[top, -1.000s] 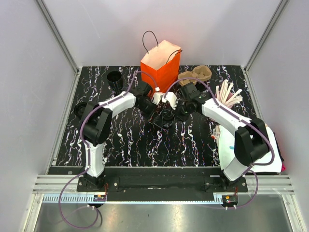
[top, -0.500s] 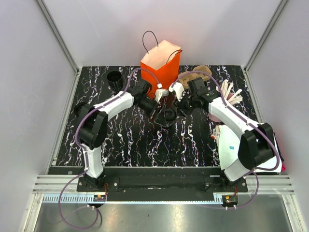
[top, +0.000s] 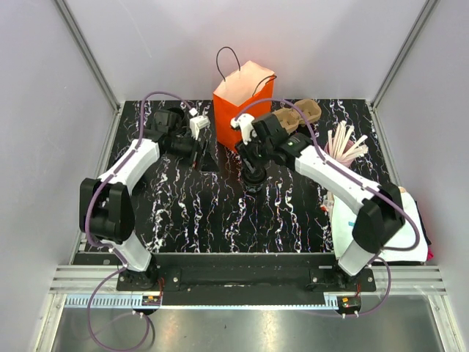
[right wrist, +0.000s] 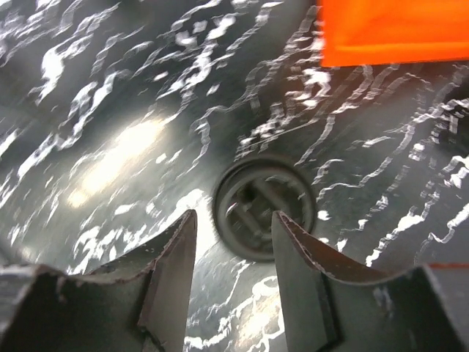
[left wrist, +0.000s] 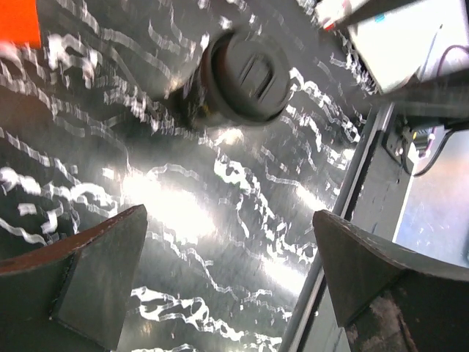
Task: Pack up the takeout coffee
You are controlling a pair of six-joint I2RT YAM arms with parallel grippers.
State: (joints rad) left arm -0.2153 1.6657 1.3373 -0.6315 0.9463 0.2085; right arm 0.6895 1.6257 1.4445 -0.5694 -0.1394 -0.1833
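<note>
under the spread right fingers (right wrist: 165,286) sits the takeout coffee (right wrist: 260,209)

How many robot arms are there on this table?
2. The left arm reaches toward the back left; the right arm reaches over the lidded black cup by the orange bag.

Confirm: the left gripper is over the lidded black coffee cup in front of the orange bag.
Wrong arm: the right gripper is over the lidded black coffee cup in front of the orange bag; see the top external view.
</note>
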